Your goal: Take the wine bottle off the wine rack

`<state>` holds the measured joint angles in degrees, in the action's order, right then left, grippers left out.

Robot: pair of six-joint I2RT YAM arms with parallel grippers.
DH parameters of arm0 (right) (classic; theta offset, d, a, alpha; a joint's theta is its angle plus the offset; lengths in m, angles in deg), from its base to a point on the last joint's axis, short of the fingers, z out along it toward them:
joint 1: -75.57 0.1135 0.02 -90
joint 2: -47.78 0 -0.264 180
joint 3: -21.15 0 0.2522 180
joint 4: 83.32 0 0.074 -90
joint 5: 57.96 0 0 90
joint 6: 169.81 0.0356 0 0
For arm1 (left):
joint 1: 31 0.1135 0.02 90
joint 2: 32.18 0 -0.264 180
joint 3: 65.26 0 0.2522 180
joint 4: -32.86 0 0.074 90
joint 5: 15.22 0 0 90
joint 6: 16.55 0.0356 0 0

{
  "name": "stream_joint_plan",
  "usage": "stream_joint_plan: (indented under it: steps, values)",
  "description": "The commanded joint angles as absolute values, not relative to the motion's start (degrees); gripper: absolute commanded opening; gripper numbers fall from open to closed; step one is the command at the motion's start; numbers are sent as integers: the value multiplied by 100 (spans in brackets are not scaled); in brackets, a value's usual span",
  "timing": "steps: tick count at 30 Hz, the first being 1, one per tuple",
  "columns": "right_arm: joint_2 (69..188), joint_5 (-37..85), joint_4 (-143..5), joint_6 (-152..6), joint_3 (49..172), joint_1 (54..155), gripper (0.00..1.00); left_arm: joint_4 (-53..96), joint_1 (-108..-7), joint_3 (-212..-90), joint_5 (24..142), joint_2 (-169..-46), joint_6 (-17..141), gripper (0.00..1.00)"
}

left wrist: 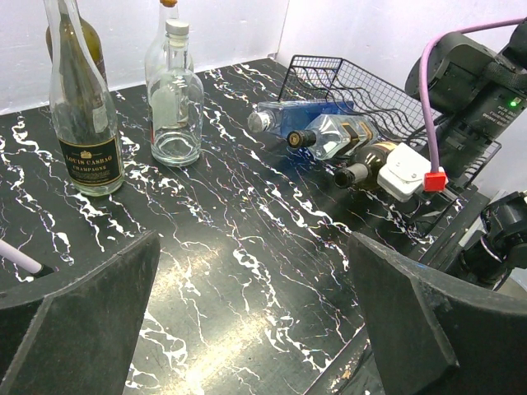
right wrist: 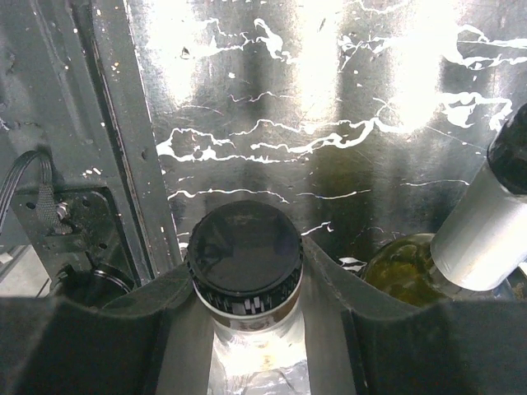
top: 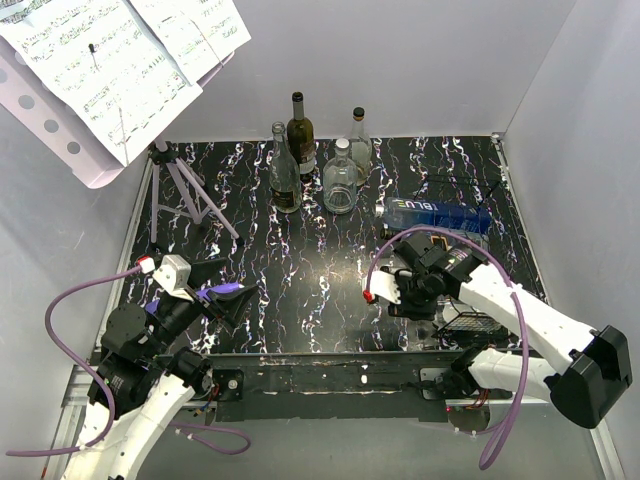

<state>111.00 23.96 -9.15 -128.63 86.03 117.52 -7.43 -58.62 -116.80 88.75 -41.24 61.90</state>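
Observation:
The black wire wine rack stands at the table's right side, partly under my right arm. My right gripper is shut on the neck of a wine bottle just below its black ribbed cap. The bottle's body is hidden. In the top view this gripper sits at the rack's left end. A green bottle with a white foil neck lies right beside the held one. My left gripper is open and holds nothing, high over the table's near left.
A blue bottle and a clear faceted bottle lie by the rack. Several upright bottles stand at the back centre. A purple music stand holding sheet music fills the back left. White walls close in the table.

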Motion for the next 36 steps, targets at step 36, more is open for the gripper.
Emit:
stream_joint_plan:
  steps: [36]
  values:
    - [13575, 3151, -1770, -11470, 9046, 13014, 1, -709, -5886, -11752, 8857, -4097, 6229, 98]
